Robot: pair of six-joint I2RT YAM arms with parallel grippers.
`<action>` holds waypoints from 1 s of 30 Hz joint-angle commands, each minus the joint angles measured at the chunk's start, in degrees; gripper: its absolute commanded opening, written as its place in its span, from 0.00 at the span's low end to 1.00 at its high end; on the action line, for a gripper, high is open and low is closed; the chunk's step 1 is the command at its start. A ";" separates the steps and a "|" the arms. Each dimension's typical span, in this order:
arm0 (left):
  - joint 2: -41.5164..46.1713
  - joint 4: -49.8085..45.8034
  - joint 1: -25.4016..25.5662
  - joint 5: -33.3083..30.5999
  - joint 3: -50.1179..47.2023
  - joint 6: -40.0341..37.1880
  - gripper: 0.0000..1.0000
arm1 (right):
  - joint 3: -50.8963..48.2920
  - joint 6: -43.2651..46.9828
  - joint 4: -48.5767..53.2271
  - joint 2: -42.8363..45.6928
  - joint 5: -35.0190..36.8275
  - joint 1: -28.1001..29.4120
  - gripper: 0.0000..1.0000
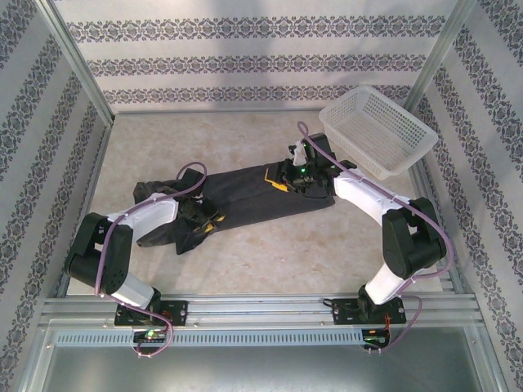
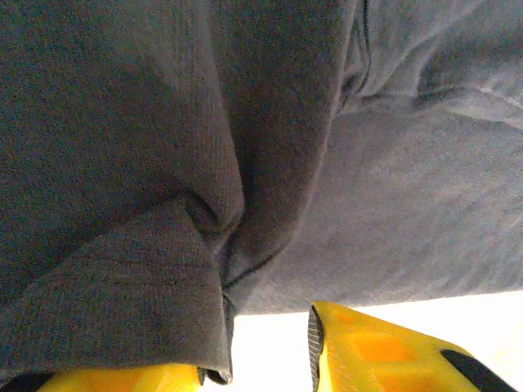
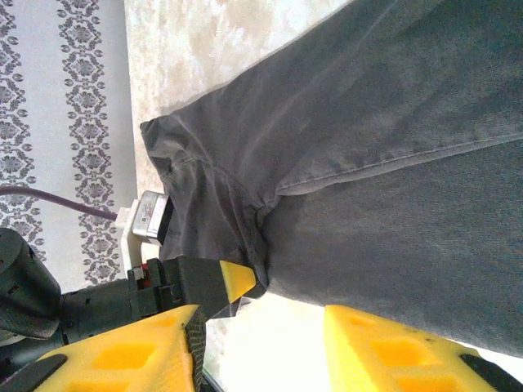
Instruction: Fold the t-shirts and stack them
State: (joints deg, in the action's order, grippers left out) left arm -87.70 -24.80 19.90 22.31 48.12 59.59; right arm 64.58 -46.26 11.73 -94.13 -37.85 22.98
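Here, t-shirt (image 1: 245,196) spread flat, beyond both arms' open fingers (image 3: 122,355)

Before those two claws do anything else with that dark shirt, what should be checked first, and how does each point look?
1. Left claw over the dark charcoal-grey cloth t-shirt: ok.
2. Left claw pinching cloth: cannot tell; a fold sits by its yellow fingers.
3. Right claw at the shirt's far end: ok.
4. Right claw gripping cloth: cannot tell.
5. Shirt lying flat: not ok, bunched at left.
6. White plastic mesh basket apart from the shirt: ok.
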 commanded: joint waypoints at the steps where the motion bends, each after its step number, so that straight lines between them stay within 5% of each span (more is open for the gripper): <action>1: 2.39 -0.25 0.82 3.05 1.13 3.19 0.39 | -0.99 -0.15 -0.63 0.61 -0.91 -0.31 0.43; 9: 6.35 -7.29 -0.46 -4.71 2.79 0.96 0.34 | -1.09 -0.38 -1.15 0.22 -1.18 -0.17 0.43; 18: 5.57 -3.24 1.16 4.08 0.77 6.79 0.32 | -1.03 -0.25 -1.00 0.08 -1.11 0.05 0.43; 30: 15.43 -8.40 0.93 6.78 -2.50 -1.20 0.36 | -1.46 -0.09 -2.51 -0.05 -1.18 0.85 0.43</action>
State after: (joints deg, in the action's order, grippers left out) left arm -74.56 -30.65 20.99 28.34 45.84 62.19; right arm 64.16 -46.37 10.81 -94.13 -38.04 23.05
